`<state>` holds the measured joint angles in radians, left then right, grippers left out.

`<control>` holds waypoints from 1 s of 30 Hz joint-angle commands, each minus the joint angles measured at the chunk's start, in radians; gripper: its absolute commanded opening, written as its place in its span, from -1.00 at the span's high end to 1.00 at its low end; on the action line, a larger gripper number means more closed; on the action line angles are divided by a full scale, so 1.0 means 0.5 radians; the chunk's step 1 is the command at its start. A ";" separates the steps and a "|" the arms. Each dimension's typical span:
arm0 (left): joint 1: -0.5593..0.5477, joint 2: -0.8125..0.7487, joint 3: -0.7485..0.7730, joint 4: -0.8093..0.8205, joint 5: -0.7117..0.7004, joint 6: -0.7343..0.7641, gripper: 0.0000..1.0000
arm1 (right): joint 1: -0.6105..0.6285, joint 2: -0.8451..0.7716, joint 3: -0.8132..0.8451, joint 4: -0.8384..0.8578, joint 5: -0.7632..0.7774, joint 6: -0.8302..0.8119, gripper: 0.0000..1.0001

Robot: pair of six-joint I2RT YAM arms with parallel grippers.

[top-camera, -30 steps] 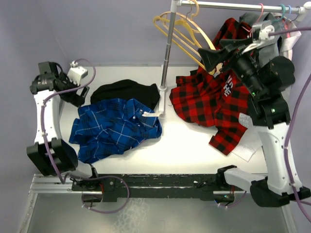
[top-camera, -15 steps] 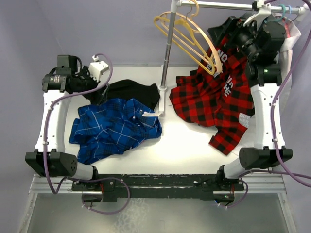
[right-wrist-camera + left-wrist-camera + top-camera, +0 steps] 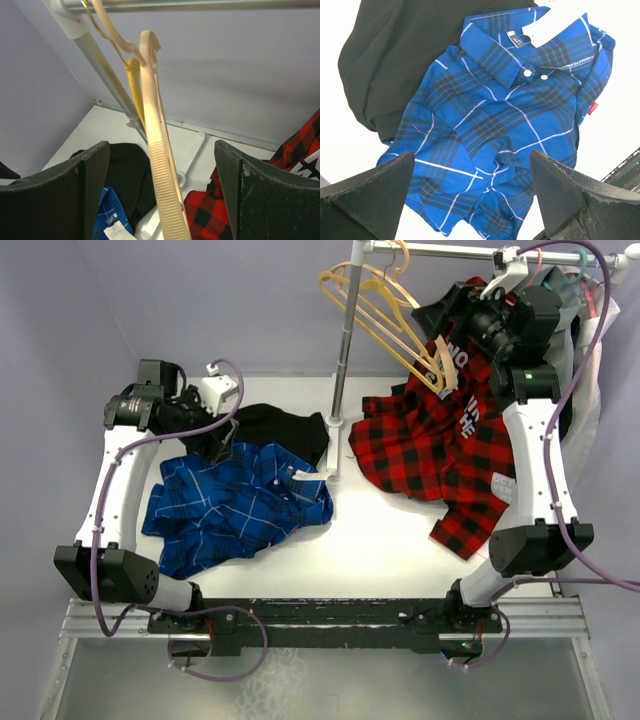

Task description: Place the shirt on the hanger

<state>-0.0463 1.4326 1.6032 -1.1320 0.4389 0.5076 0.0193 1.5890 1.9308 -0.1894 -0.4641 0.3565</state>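
Observation:
The blue checked shirt point(image 3: 235, 505) lies crumpled on the left of the white table, collar towards the rack pole; in the left wrist view the shirt point(image 3: 515, 115) fills the middle. My left gripper point(image 3: 213, 443) hovers above the shirt's far edge, open and empty, its fingers point(image 3: 375, 185) wide apart over the cloth. Pale tan hangers point(image 3: 385, 310) hang from the rail at the top. My right gripper point(image 3: 437, 330) is open at the hangers' lower right end. In the right wrist view one hanger's ribbed arm point(image 3: 162, 165) runs between the open fingers point(image 3: 260, 190), untouched by either.
A black garment point(image 3: 265, 425) lies just behind the shirt. A red-and-black plaid shirt point(image 3: 440, 455) drapes from the rail onto the table's right side. The rack pole point(image 3: 343, 350) stands mid-table under the rail point(image 3: 450, 250). Pink and teal hangers point(image 3: 585, 258) hang far right.
My left arm has swung right over the blue shirt. My right arm has come down and turned its gripper left, onto the tan hangers.

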 commanded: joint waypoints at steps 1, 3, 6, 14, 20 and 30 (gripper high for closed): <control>-0.030 -0.034 -0.028 0.067 -0.003 -0.042 -0.99 | 0.001 0.038 0.081 0.076 0.009 -0.042 -0.71; -0.044 -0.033 -0.043 0.072 -0.013 -0.046 -0.99 | 0.001 0.070 0.105 0.081 0.014 -0.047 -0.68; -0.059 -0.033 -0.062 0.084 -0.034 -0.048 -0.99 | 0.004 0.116 0.152 0.077 0.006 -0.045 -0.64; -0.134 -0.027 -0.155 0.129 -0.090 -0.079 -0.99 | 0.074 0.252 0.325 0.035 0.066 -0.043 -0.52; -0.171 -0.030 -0.202 0.152 -0.130 -0.089 -0.99 | 0.124 0.378 0.497 -0.005 0.095 -0.047 -0.42; -0.180 -0.020 -0.239 0.187 -0.151 -0.083 -0.99 | 0.157 0.485 0.576 -0.005 0.119 -0.046 -0.19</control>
<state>-0.1280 1.4326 1.4899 -1.0771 0.3641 0.4812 0.0895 1.8297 2.1712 -0.2100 -0.4274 0.3443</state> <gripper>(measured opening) 0.993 0.617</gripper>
